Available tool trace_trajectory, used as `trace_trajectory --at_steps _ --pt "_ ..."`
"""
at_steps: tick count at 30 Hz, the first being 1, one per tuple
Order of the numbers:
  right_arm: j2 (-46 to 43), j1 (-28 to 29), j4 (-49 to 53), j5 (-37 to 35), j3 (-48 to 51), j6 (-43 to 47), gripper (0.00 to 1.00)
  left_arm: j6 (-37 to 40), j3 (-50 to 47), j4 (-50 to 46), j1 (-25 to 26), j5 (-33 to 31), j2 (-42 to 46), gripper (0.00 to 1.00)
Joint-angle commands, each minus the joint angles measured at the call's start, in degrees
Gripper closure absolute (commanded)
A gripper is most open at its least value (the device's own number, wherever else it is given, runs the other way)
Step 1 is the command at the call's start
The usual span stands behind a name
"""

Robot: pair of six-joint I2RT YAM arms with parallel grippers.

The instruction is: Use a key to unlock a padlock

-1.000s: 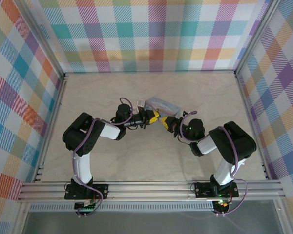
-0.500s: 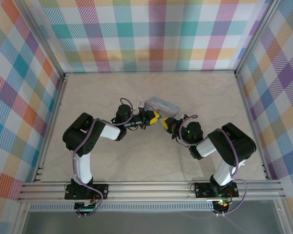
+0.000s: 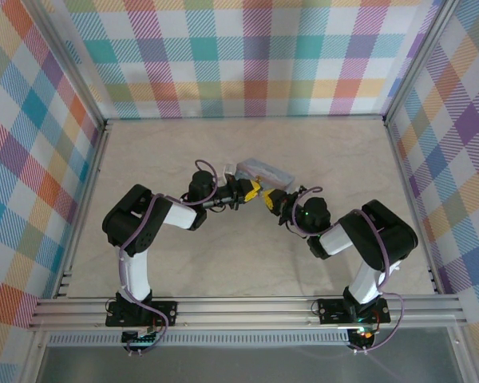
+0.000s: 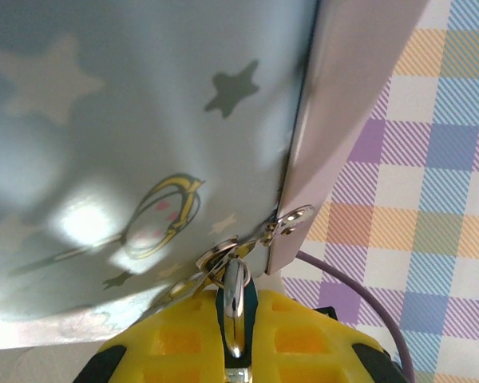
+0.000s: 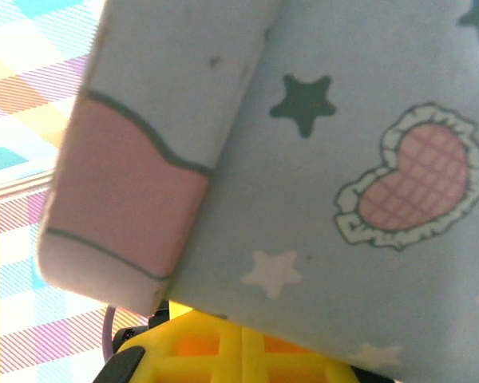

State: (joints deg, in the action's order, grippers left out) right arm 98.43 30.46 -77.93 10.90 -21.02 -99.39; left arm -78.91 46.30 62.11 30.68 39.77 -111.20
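arms reach in from the near edge of the table [image 3: 184,263] and meet mid-table, left gripper [image 3: 254,190] and right gripper [image 3: 270,199] almost nose to nose, both right up against the near side of the tin box [image 3: 265,169]. up close on the left wrist, the yellow left fingers [image 4: 168,339] are pinched tight on the padlock [image 4: 236,307], a shiny sliver with dark bluish edges, and its little ring is hooked at the metal clasp [image 4: 291,219] on the tin's edge, just beside a printed moon wand. over on the right, the yellow right fingers [image 5: 207,347] sit pressed together right under the tin's pale blue face of stars and a frilly heart; whether the key is nipped between them, can't tell. behind it all, the plaid wall [image 3: 247,56].
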Motion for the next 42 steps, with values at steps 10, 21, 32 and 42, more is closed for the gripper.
trace_trajectory --at_steps 10,21,32,42 --pt "4.93 0.57 -2.66 -1.36 -6.23 9.53 0.99 0.03 1.04 4.51 2.31 4.89 1.69 1.00" --pt "9.76 0.30 -2.67 5.14 -13.18 5.59 0.98 1.73 1.92 2.78 4.04 8.01 2.83 1.00" --pt "9.88 0.12 -2.75 9.94 -15.52 -2.22 0.99 2.46 2.20 2.01 4.28 8.57 2.48 1.00" --pt "10.51 -1.00 -2.61 10.86 -12.43 -1.22 0.79 4.73 1.35 -2.34 3.45 6.12 2.91 1.00"
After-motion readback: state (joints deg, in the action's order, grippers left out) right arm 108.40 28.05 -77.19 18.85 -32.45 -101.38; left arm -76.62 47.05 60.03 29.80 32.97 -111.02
